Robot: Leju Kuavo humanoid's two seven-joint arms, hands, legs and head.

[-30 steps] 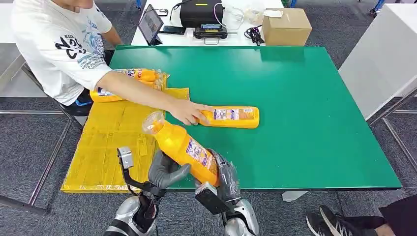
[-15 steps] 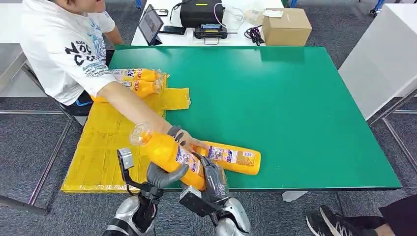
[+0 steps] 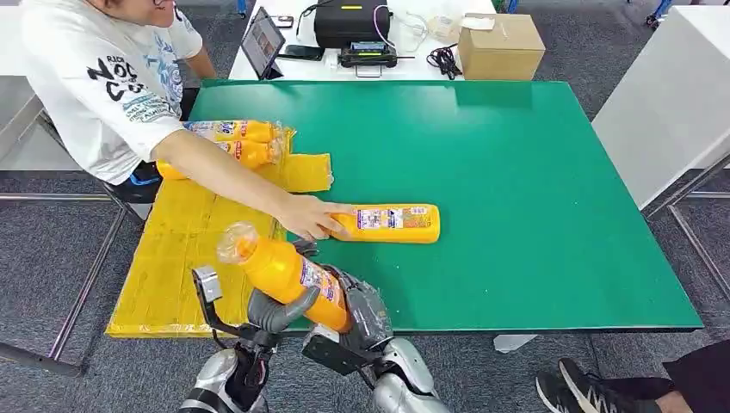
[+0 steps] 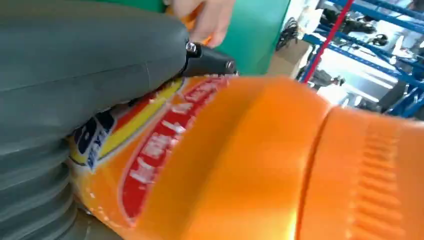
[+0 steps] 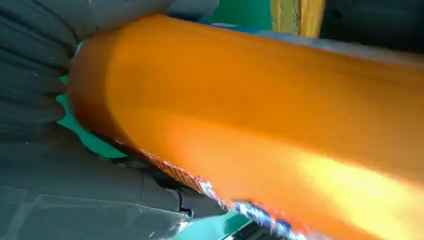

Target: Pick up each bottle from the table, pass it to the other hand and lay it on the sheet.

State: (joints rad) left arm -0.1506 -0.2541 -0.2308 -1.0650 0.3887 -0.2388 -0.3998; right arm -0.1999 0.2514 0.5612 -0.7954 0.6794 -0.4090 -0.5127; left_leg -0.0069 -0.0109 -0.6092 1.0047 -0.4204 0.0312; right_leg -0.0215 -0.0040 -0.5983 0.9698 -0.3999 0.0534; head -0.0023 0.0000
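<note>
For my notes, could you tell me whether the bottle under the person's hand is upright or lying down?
Lying down: the bottle rests on its side on the green table.

An orange bottle [image 5: 260,115] lies across the grey robot hand [image 5: 75,165], thumb under it, green desk [image 5: 240,11] behind.

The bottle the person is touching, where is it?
In the head view the bottle lies flat on the green table, just right of the yellow sheet.
</note>
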